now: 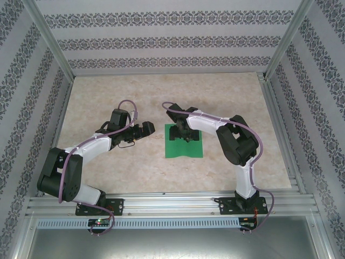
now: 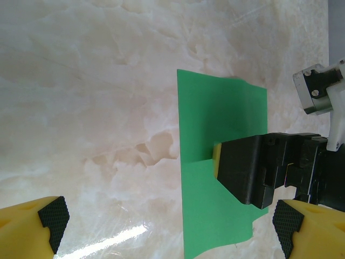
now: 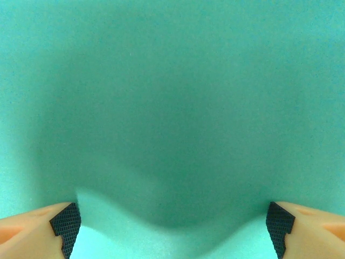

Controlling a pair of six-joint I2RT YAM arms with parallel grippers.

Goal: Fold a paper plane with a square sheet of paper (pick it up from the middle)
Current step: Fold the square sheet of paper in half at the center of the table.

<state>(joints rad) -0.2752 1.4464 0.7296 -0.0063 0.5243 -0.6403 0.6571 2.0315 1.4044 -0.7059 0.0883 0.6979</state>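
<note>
**A:** What is seen closest to the lens?

**B:** The two black ribbed pads of the right gripper [image 3: 172, 229] are seen at the bottom corners of the right wrist view. They are set wide apart, with the green sheet of paper [image 3: 172, 81] directly beneath them. Nothing is pinched between them, though a soft swell in the paper can be made out in the gap.

**A:** Where is the sheet placed?

**B:** It is laid on the marble-patterned table [image 1: 161, 97], between the two arms and nearer the right one. From above, the right gripper is found resting on its middle.

**A:** Is the left gripper [image 2: 170, 221] engaged?

**B:** No. Its fingers are spread fully and nothing is held. It is positioned near the sheet's left edge, apart from it.

**A:** How much of the paper plane is judged to be done?

**B:** Very little. The sheet is seen as a plain square. No fold or crease can be told, only a slight waviness at one edge. The pick-up from the middle is judged to be begun but not completed, since the paper is not yet lifted. Every fold is left to be made.
</note>
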